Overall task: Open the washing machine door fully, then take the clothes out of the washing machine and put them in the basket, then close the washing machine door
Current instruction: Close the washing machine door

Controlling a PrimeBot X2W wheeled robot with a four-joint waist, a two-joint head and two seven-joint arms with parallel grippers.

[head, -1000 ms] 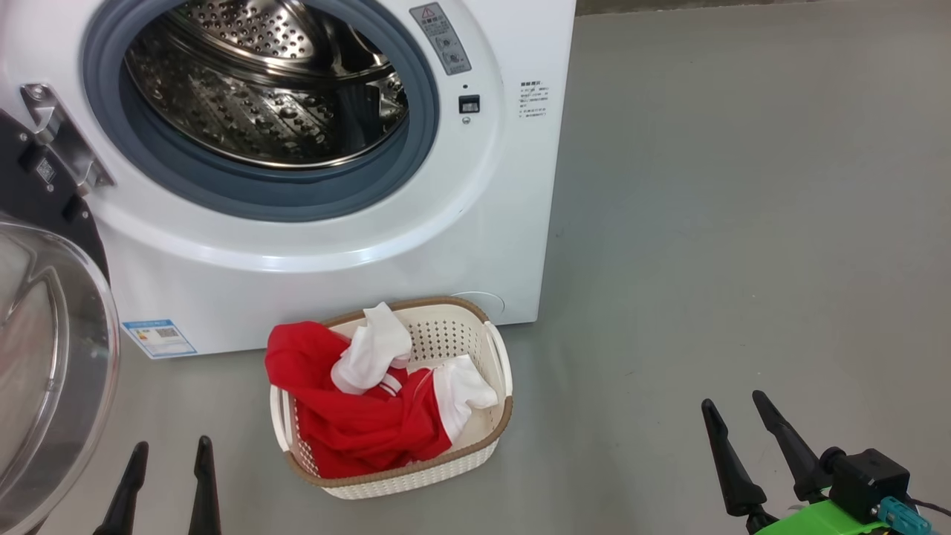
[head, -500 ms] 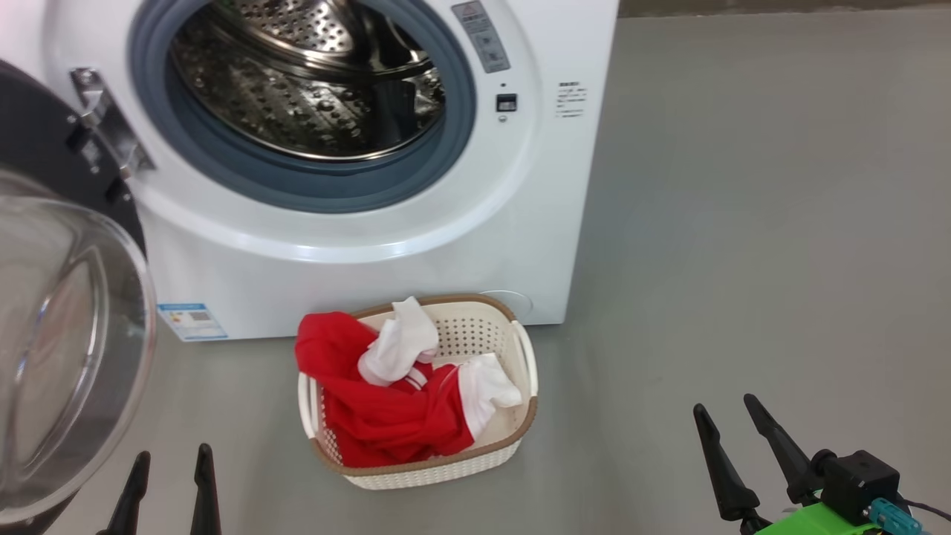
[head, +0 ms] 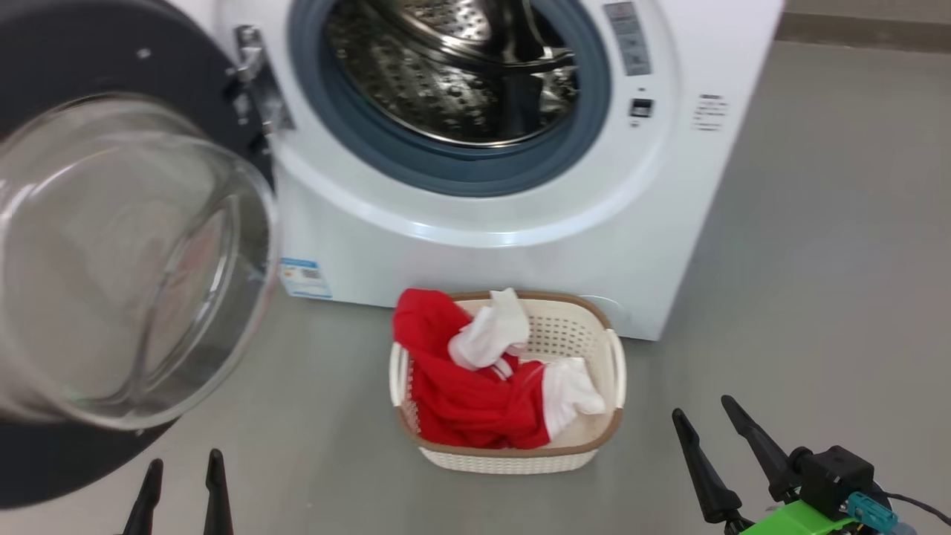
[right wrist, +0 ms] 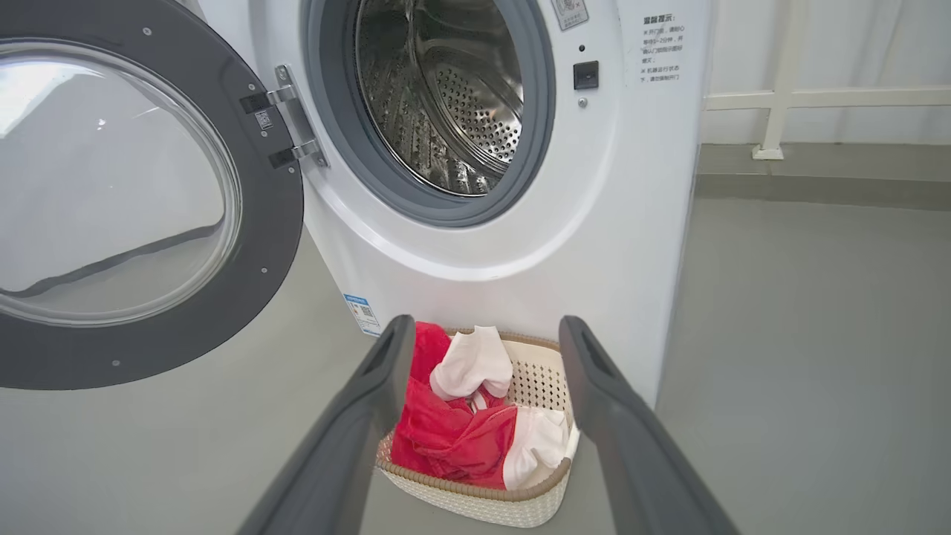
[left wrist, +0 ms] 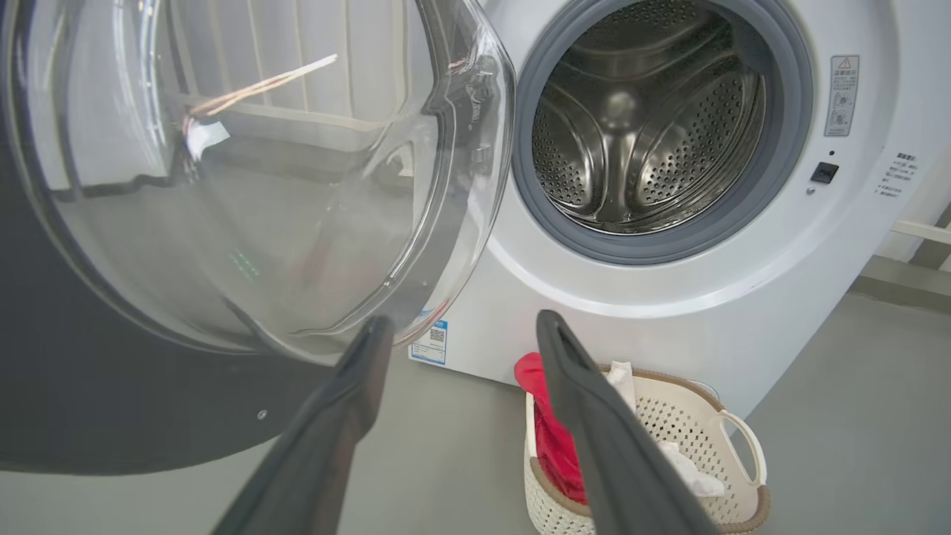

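Observation:
The white washing machine [head: 520, 245] [left wrist: 669, 312] [right wrist: 579, 245] stands with its steel drum bare inside. Its door [head: 126, 260] [left wrist: 223, 186] [right wrist: 119, 200], black-rimmed with a bulging glass bowl, hangs wide open on the left hinge. On the floor in front sits the basket [head: 605, 416] [left wrist: 706, 438] [right wrist: 483, 501] with the red and white clothes [head: 475, 386] [left wrist: 550, 446] [right wrist: 453, 431] piled in it, a red part draped over its left rim. My left gripper [head: 184, 475] [left wrist: 461, 331] is open, low at the left below the door's glass. To the basket's right hangs my right gripper [head: 702, 420] [right wrist: 483, 331], open and holding nothing.
Grey floor [head: 817, 260] spreads to the right of the machine. A white rail [right wrist: 780, 104] runs along the wall behind it. A blue label [head: 303, 276] sits at the machine's lower left corner.
The head camera has swung left, so the machine, door and basket slide right in the picture. More of the open door shows. Both grippers stay open at the bottom edge.

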